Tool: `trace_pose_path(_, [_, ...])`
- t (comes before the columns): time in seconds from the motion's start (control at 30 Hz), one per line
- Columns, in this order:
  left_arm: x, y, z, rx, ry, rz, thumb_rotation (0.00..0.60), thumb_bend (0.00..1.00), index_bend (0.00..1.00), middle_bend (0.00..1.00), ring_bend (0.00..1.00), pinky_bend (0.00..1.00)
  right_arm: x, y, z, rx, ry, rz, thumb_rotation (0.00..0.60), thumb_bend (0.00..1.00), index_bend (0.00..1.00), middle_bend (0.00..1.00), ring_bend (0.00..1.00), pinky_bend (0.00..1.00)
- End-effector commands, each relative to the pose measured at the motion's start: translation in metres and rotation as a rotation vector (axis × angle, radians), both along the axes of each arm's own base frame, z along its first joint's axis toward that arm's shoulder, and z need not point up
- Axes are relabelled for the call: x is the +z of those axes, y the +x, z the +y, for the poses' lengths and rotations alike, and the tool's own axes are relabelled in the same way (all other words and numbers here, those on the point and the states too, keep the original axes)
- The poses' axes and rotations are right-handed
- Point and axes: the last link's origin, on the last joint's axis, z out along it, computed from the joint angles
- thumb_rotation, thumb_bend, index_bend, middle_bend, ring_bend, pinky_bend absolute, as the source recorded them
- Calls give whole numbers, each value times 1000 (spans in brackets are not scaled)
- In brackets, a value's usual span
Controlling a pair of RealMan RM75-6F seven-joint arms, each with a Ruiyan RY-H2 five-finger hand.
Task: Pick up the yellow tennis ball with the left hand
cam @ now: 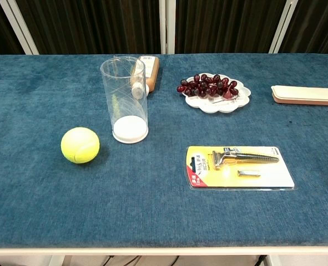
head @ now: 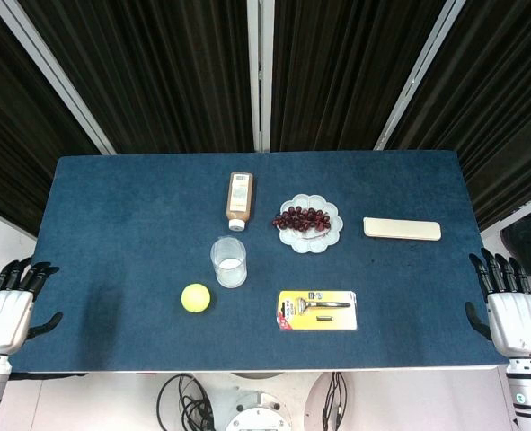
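The yellow tennis ball lies on the blue table, near its front edge and left of centre, just in front and to the left of a clear cup. My left hand hangs off the table's left edge, well to the left of the ball, fingers apart and holding nothing. My right hand sits beyond the right edge, also open and empty. Neither hand shows in the chest view.
A clear plastic cup stands upright beside the ball. Behind it lies a brown bottle. A white plate of grapes, a cream case and a packaged razor occupy the right half.
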Motion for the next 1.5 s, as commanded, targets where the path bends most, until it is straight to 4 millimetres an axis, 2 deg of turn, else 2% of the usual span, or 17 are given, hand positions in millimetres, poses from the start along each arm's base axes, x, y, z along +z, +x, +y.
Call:
trace_pose_path(0.03, [0,1,0,-7,0,4,600,179,210,149,59,96,2,0,0,4,-12,6,600,322,0,0,0,0])
trace_pose_path(0.27, [-4,5,-1,-23,-16,3,600,180,208,149,59,96,2,0,0,5,-11,2,600,322,0,0,0,0])
trace_pose_path(0.47, [-22,22,4,-81,-112,-37,600,179,207,150,59,107,5,1,-3,5,-25,-4,600,322,0,0,0,0])
trace_pose_path(0.63, [-54,54,17,-180,-260,-103,600,177,205,150,59,115,4,3,-4,17,-32,30,600,323,0,0,0,0])
trace_pose_path(0.8, [-98,79,29,-254,-372,-162,600,176,210,179,87,164,6,4,-2,15,-46,19,600,323,0,0,0,0])
trace_pose_path(0.9, [-124,86,34,-260,-426,-181,600,176,214,192,99,177,9,4,0,15,-56,15,600,323,0,0,0,0])
trace_pose_path(1.03, [-148,87,42,-250,-448,-186,600,175,214,192,99,177,13,3,2,13,-69,17,600,324,0,0,0,0])
trace_pose_path(1.23, [-171,87,52,-234,-447,-216,600,176,215,190,99,176,16,-1,2,2,-75,15,600,325,0,0,0,0])
trace_pose_path(1.5, [-190,97,62,-250,-453,-268,600,176,215,190,99,186,16,-6,1,-12,-70,12,600,326,0,0,0,0])
